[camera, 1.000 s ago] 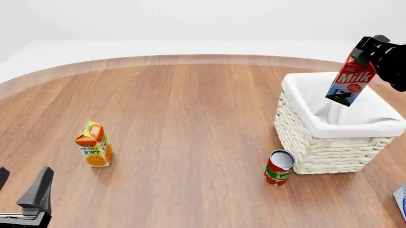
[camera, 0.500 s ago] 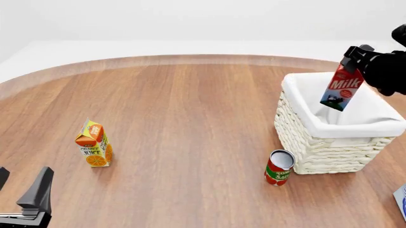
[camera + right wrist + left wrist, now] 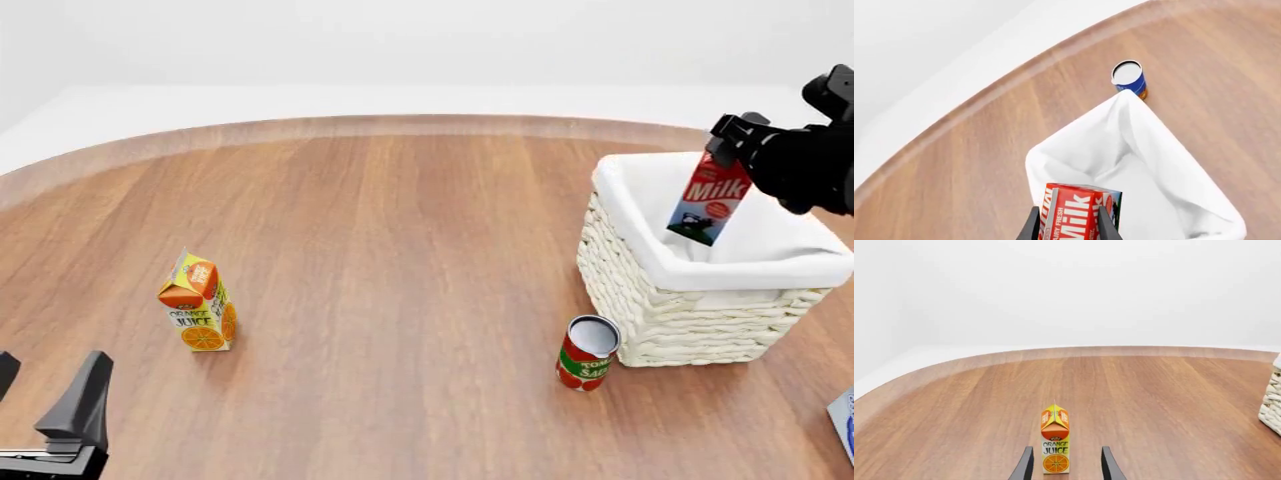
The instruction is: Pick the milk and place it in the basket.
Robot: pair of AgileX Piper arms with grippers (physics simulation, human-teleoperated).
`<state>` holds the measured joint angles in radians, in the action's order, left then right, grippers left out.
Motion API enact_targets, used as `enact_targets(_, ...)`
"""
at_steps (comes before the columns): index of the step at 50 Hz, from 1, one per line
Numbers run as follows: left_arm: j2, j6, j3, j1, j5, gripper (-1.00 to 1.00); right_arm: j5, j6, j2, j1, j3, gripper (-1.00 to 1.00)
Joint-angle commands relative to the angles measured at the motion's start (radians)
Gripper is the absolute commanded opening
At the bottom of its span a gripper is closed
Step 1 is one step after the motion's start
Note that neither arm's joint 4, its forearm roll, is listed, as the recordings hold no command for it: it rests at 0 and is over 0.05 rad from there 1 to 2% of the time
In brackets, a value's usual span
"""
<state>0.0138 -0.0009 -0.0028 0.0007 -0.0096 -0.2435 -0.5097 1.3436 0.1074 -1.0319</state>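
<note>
The milk (image 3: 710, 201), a red carton with a blue-green cow base, hangs tilted in my right gripper (image 3: 731, 142), which is shut on its top. Its lower end is just inside the opening of the basket (image 3: 667, 310), a whitish wicker basket with a white liner. In the right wrist view the milk (image 3: 1077, 212) sits between the fingers, above the liner (image 3: 1141, 150). My left gripper (image 3: 47, 398) is open and empty at the near left corner. It also shows in the left wrist view (image 3: 1066, 471), apart from everything.
An orange juice carton (image 3: 198, 303) stands at the left, straight ahead of the left gripper (image 3: 1055, 445). A red tomato can (image 3: 587, 352) stands just in front of the basket. A blue can (image 3: 1129, 77) stands beyond the basket. A blue-white object (image 3: 843, 425) shows at the right edge.
My right gripper has carried the milk down and to the left, from above the basket's far right rim into its opening. The left arm has not moved.
</note>
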Motion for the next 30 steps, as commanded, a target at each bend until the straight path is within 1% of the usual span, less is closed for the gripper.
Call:
enact_targets(1, 0.0, 0.0, 0.0, 0.0, 0.0, 1.0, 0.026, -0.011, 0.013, 0.01, -0.01, -1.0)
enact_targets(30, 0.002, 0.0, -0.002, 0.0, 0.0, 1.0, 0.061, -0.013, 0.08, 0.038, -0.007, -1.0)
